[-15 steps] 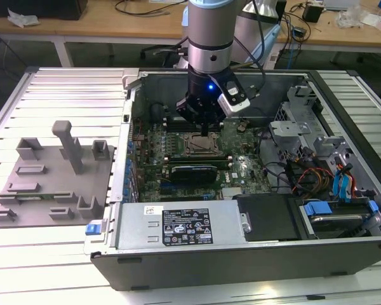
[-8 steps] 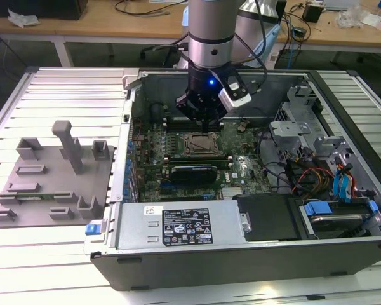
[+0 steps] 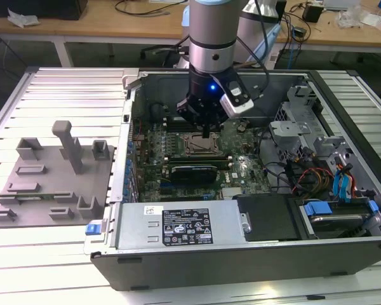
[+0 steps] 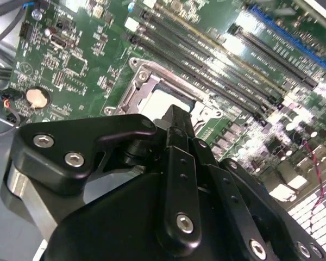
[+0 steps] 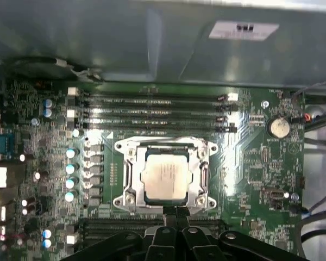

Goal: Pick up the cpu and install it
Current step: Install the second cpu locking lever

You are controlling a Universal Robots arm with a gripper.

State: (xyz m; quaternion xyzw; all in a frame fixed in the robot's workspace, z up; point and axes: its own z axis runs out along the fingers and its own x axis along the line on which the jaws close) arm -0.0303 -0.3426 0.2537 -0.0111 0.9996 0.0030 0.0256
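Open computer case (image 3: 178,267) lying on the ribbed metal worktop (image 3: 63,89), toward the exterior view's right edge. Inside: green motherboard (image 3: 241,168) with a metal-framed socket (image 5: 125,168), memory slots (image 5: 152,111) and a coin cell (image 5: 278,127); power supply (image 3: 181,227) along the near wall. A grey plastic plate with upright pegs (image 3: 51,184) rests near the worktop's opposite edge.

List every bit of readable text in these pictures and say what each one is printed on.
None can be read.
White label on the power supply: print too small to make out.
White sticker on the case wall in the first wrist view: dark marks, blurred.
cpu top, seated in the socket: faint print, not legible.
Motherboard markings: too small.
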